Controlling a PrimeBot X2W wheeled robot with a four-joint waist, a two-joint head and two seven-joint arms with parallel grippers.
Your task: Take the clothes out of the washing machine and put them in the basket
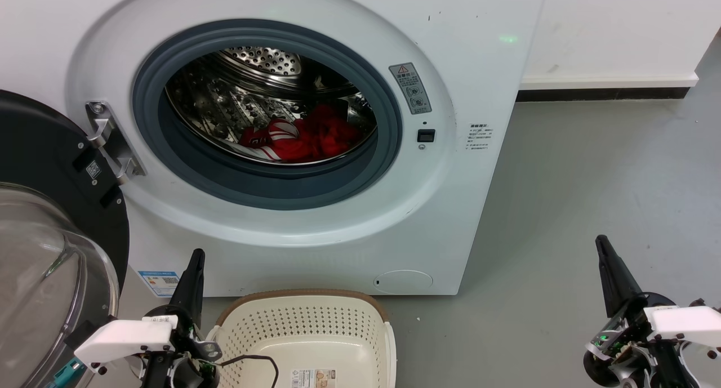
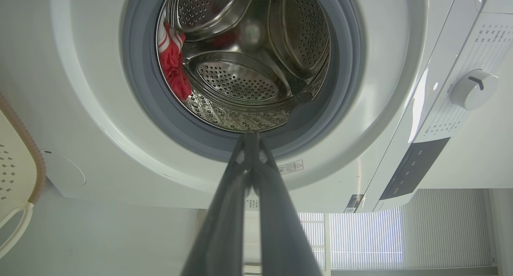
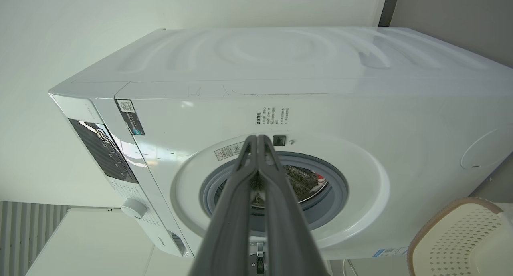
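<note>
1. Grippers first: the left gripper (image 1: 196, 261) and right gripper (image 1: 601, 244) both sit low in front. Each has its fingers pressed together with nothing between them (the wrist views show the tips meeting).
2. The basket (image 1: 304, 293) is on the floor by the left gripper, just in front of the washing machine (image 1: 484, 67). No red in the part I can see.
3. The door (image 1: 39, 151) is swung wide open off to the left.
4. The clothes (image 1: 298, 137) are one red heap at the bottom of the drum (image 1: 225, 101). The striped one is on the left, touching the plain one on the right.
5. Handling guess: soft and floppy. They'd be light if dry, heavier and clingy if damp (can't tell which). There's no stiff edge to grab, so I'd open the fingers and pinch a raised fold on top of the heap. Too shallow a pinch and the fabric slides out. The two might also drag out together, or a trailing bit could catch on the grey rim (image 1: 281, 194).
</note>
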